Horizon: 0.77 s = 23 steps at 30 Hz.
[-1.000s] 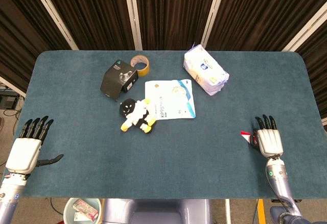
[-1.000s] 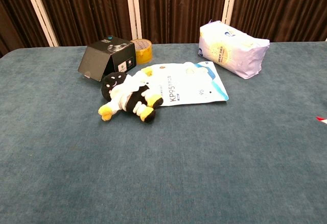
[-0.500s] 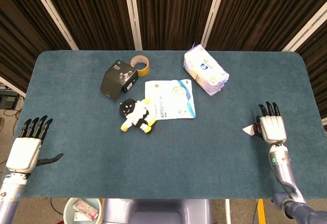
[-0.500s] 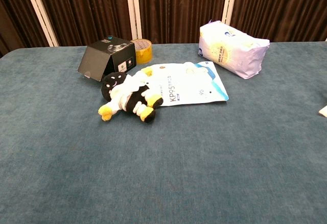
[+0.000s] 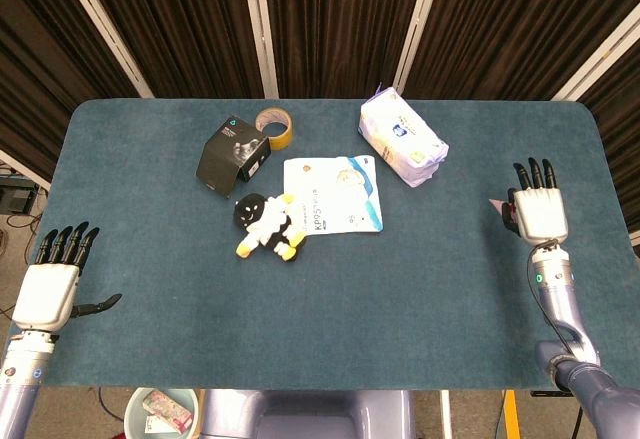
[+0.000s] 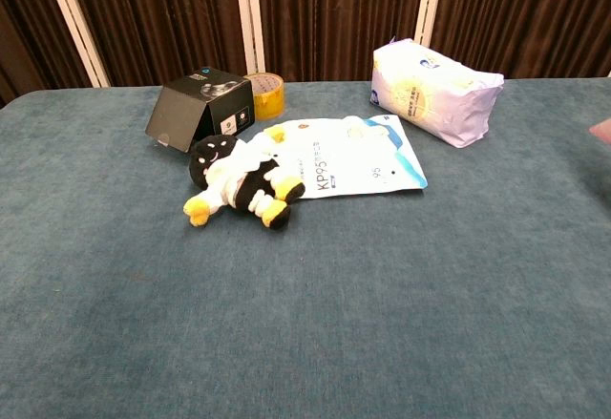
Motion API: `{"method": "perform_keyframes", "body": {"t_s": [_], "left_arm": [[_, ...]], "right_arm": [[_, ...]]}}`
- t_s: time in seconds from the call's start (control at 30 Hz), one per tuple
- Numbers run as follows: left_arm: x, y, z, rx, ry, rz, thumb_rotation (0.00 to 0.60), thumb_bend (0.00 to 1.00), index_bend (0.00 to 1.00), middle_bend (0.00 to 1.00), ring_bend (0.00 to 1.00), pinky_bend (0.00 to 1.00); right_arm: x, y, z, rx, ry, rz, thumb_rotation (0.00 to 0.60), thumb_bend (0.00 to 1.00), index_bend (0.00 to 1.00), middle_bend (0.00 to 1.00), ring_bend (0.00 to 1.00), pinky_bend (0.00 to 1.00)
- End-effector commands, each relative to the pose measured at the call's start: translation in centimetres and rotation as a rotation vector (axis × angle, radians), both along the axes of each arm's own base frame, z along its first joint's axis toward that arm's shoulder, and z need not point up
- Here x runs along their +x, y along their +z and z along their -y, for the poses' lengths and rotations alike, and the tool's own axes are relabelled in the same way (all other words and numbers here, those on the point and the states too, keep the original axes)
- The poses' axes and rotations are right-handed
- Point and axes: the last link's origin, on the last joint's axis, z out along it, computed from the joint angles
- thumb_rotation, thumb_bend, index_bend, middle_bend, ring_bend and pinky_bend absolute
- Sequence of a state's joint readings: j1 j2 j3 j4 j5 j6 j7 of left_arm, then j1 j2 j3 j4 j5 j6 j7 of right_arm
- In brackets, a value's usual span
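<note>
Table (image 5: pixel 330 299): blue-green felt top, dark curtain behind it.

Tissue pack (image 5: pixel 403 137): white/lavender soft pack, back right of centre, lying on its side, apart from everything else. Chest view shows it clearly (image 6: pixel 435 91).

Mask pouch (image 5: pixel 340 191): flat white-and-blue KP95 bag, centre of table, lying flat. Its left edge is under the plush toy.

Black box (image 5: pixel 232 154): tilted, back left of centre, just behind and left of the plush toy. Touching or nearly touching the tape roll behind it; can't tell which.

Plush toy (image 5: pixel 266 225): black head, white body, yellow feet, lying on its side, overlapping the pouch's left edge. Chest view (image 6: pixel 238 182) has it in front of the box.

Tape roll (image 5: pixel 274 126): brown roll just behind the box's right corner.

Right hand (image 5: pixel 538 209): over the right side of the table, back of hand up, fingers straight and pointing away, slightly apart. Holding a small red-and-white item. Well apart from the tissue pack, which is the nearest other thing to it. Only a sliver shows at the chest view's right edge.

Left hand (image 5: pixel 50 284): at the near left table edge, back up, fingers extended, thumb out sideways. Released, nothing in it. Well apart from all the items.
</note>
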<state>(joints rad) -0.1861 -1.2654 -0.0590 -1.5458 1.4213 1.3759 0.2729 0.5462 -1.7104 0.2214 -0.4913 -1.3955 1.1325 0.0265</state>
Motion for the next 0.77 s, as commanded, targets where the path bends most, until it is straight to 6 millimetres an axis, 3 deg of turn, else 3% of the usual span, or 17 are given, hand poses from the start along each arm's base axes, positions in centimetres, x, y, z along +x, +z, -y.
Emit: {"method": "perform_keyframes", "body": {"t_s": [0.03, 0.2, 0.5, 0.63, 0.77], "left_arm": [[0.1, 0.2, 0.0, 0.004, -0.005, 0.007, 0.387, 0.01, 0.00, 0.00, 0.00, 0.00], [0.3, 1.0, 0.3, 0.015, -0.025, 0.033, 0.387, 0.01, 0.00, 0.00, 0.00, 0.00], [0.3, 2.6, 1.3, 0.035, -0.064, 0.074, 0.387, 0.01, 0.00, 0.00, 0.00, 0.00], [0.4, 2.9, 1.8, 0.043, -0.076, 0.082, 0.391, 0.01, 0.00, 0.00, 0.00, 0.00], [0.6, 2.7, 2.0, 0.040, -0.084, 0.078, 0.389, 0.01, 0.00, 0.00, 0.00, 0.00]], "right_arm": [[1.1, 1.6, 0.0, -0.069, 0.058, 0.028, 0.600, 0.57, 0.62, 0.11, 0.00, 0.00], [2.9, 3.1, -3.5, -0.186, 0.154, 0.106, 0.600, 0.55, 0.54, 0.04, 0.00, 0.00], [5.3, 3.4, -14.9, -0.218, -0.001, 0.183, 0.600, 0.51, 0.50, 0.04, 0.00, 0.00], [5.4, 3.2, -18.1, -0.182, -0.040, 0.199, 0.600, 0.50, 0.50, 0.05, 0.00, 0.00], [5.3, 3.3, -19.4, -0.149, -0.057, 0.190, 0.600, 0.50, 0.50, 0.05, 0.00, 0.00]]}}
